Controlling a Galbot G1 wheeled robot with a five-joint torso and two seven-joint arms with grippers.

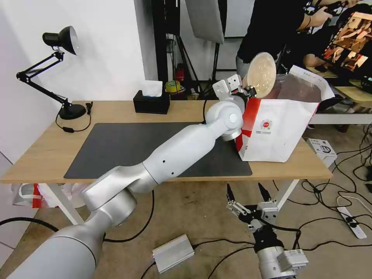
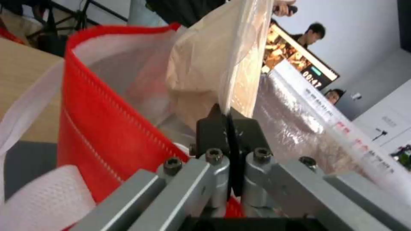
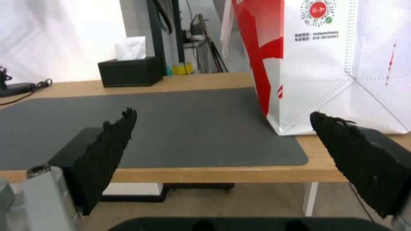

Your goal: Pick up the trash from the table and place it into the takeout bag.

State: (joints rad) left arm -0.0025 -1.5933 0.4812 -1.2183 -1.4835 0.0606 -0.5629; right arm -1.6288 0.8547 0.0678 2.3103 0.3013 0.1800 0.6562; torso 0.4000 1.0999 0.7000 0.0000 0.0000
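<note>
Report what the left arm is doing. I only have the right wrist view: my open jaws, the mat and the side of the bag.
Observer: The left gripper has its jaws shut on the rim of the beige bowl.
Operator: Give me the bowl's position against the bag.
Observer: It is held tipped on edge, up at the open mouth of the takeout bag. The left wrist view looks past it at the silvery lining, and the bowl has not been let go.
</note>
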